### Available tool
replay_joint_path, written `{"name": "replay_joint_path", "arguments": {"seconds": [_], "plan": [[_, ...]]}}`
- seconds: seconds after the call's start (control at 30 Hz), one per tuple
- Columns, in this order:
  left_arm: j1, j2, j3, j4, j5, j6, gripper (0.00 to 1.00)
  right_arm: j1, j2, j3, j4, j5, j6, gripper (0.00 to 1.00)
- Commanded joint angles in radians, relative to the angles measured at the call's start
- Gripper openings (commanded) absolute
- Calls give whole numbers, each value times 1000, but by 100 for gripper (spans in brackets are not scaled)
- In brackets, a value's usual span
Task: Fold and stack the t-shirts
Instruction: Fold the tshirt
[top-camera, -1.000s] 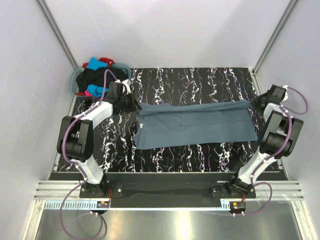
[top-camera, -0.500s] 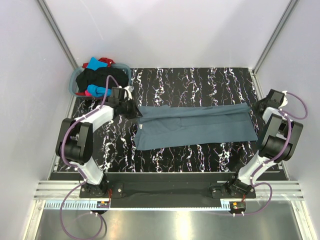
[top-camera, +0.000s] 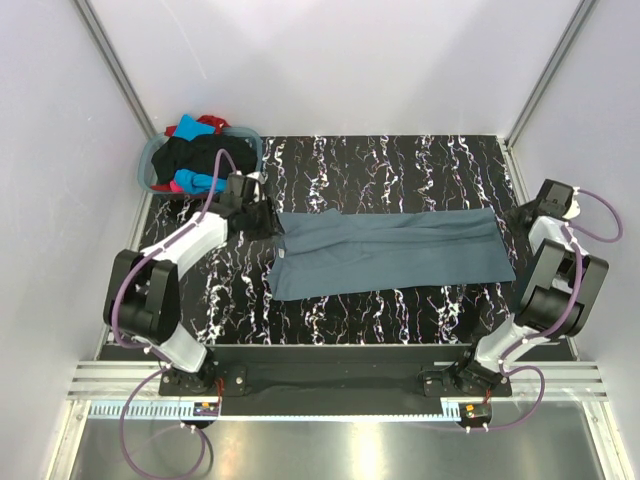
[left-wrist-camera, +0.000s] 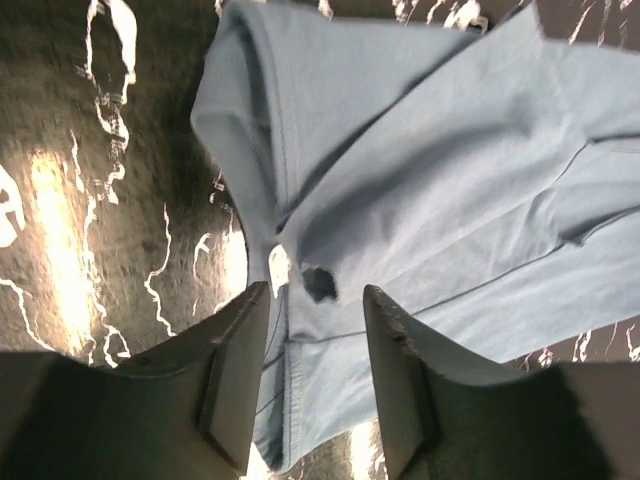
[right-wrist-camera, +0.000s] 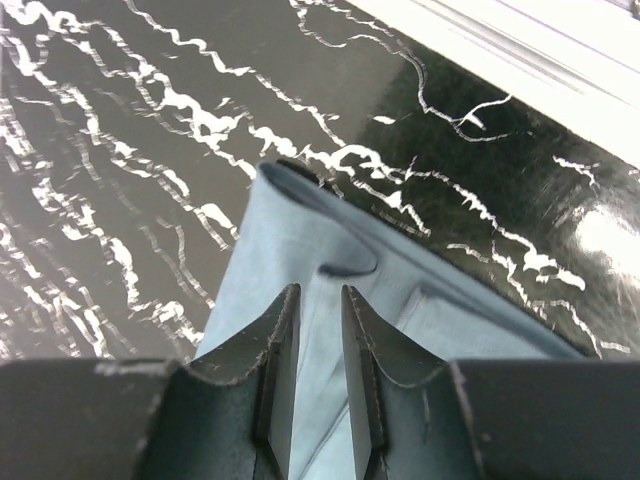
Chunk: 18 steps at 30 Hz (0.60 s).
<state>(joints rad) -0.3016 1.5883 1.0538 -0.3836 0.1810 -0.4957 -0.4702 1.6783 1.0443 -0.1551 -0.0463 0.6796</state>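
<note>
Standing beside the black, white-veined table (top-camera: 400, 165), I see a soft slate blue-grey short-sleeved t-shirt (top-camera: 390, 250) laid across its middle as a long band that runs from the left arm to the right. It looks folded lengthwise, with doubled layers and seam lines showing, and its near left corner flares out a little. A small white neck label (left-wrist-camera: 278, 268) sits at the left end, beside a rolled edge.

The left arm's fingers (top-camera: 268, 222) hover over that end, spread moderately wide and clamping nothing. The right arm's fingers (top-camera: 520, 213) hang over the far right end, where the cloth makes a small raised fold. They are only narrowly parted, with the fabric lying loose beneath them.

Black (top-camera: 195, 155), turquoise (top-camera: 187, 128), red (top-camera: 210, 122) and pink (top-camera: 181, 185) tees are heaped in the round grey-blue plastic laundry basket (top-camera: 148, 160) at the far left corner.
</note>
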Motion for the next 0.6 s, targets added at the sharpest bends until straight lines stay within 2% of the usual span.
{"name": "replay_joint_path", "arguments": {"seconds": [0.0, 0.13, 0.27, 0.47, 0.57], "plan": [[-22, 18, 99, 0, -29, 32, 48, -2, -69, 25, -47, -45, 17, 30], [-25, 122, 182, -1, 44, 43, 51, 16, -69, 42, -52, -119, -2, 30], [-30, 214, 264, -20, 49, 45, 52, 28, -2, 89, -67, -246, -5, 29], [-65, 309, 342, -37, 86, 88, 54, 50, 87, 112, -86, -267, -11, 29], [-106, 315, 330, -61, 54, 92, 54, 50, 96, 105, -84, -264, -17, 29]]}}
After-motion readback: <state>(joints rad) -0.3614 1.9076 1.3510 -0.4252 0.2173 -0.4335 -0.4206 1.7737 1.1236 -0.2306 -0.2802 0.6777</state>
